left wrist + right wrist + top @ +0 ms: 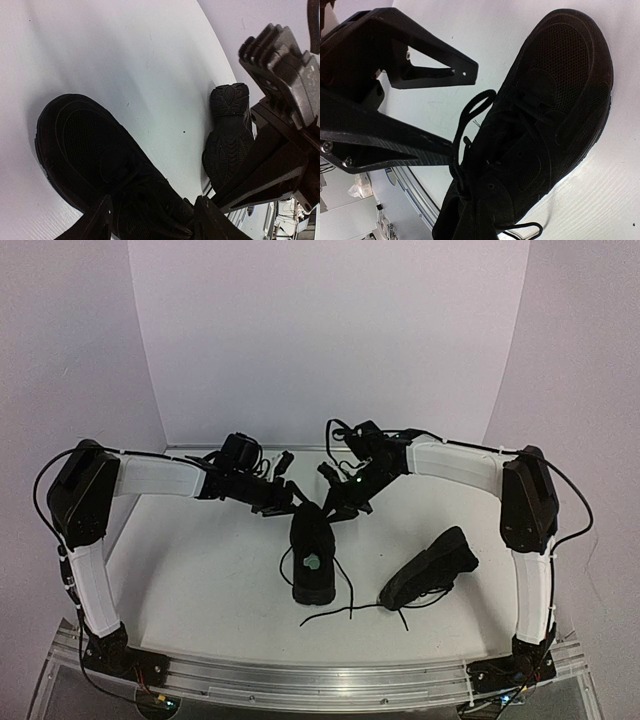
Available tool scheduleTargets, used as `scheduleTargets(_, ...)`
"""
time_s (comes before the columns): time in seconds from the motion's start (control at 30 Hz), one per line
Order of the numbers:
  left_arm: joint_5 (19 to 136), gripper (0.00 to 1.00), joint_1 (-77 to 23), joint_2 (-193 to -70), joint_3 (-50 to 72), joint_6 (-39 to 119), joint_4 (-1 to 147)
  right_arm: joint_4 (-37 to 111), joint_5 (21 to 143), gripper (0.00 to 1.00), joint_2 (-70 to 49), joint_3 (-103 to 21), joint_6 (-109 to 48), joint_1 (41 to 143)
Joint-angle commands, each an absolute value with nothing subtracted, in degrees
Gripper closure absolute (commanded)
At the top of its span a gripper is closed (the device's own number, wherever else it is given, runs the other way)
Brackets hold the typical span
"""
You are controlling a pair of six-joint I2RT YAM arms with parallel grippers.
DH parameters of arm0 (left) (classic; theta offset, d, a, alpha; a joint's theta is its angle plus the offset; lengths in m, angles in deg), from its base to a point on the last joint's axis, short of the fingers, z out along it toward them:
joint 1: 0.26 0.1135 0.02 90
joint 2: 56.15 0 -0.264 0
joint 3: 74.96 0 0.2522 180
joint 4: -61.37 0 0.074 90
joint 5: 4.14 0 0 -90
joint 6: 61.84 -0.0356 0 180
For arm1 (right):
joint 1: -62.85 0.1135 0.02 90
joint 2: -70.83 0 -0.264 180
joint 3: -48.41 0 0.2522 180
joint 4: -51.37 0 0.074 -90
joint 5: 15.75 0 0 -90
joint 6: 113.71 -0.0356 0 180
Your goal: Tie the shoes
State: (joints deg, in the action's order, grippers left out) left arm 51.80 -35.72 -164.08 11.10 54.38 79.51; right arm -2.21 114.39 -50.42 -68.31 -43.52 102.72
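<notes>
Shoes on table, pale label inside upright one

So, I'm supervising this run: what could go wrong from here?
The thin lace loop lies by the open left hand and could slip out as it closes. The open left hand straddles the upright shoe and may shove it. Loose lace ends lie near the second shoe, on its side; pulling might snag it.

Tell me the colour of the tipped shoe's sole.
Black, with moulded tread; the sole shows best in the left wrist view.
</notes>
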Motion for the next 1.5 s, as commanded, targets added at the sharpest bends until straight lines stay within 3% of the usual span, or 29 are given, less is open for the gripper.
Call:
scheduleTargets(0.0,49.91,0.44,-36.2,-166.2,14.22,55.7,78.85,-0.62,114.95,1.0,-46.85,-68.47,-43.81,102.71)
scheduleTargets(0.27,48.86,0.51,-36.59,-168.31,16.21,55.67,82.0,-0.36,115.1,1.0,-46.65,-68.2,-43.65,102.7)
scheduleTargets(0.57,50.97,0.85,-36.53,-165.15,13.78,55.92,81.72,-0.18,114.15,1.0,-45.71,-66.4,-43.83,102.72)
scheduleTargets(0.77,54.68,1.0,-36.47,-161.3,9.36,56.08,81.84,0.11,112.53,1.0,-43.67,-64.13,-44.06,102.65)
scheduleTargets(1.33,61.92,1.0,-35.95,-157.54,5.44,55.72,83.13,7.08,111.18,1.0,-40.28,-57.13,-50.74,101.61)
scheduleTargets(1.4,60.91,0.95,-35.98,-156.92,5.58,54.07,82.73,8.43,112.38,1.0,-40.47,-57.29,-51.19,101.73)
scheduleTargets(1.47,60.67,0.83,-36.07,-155.1,4.95,51.56,81.48,8.66,113.22,1.0,-40.86,-58.04,-51.04,101.97)
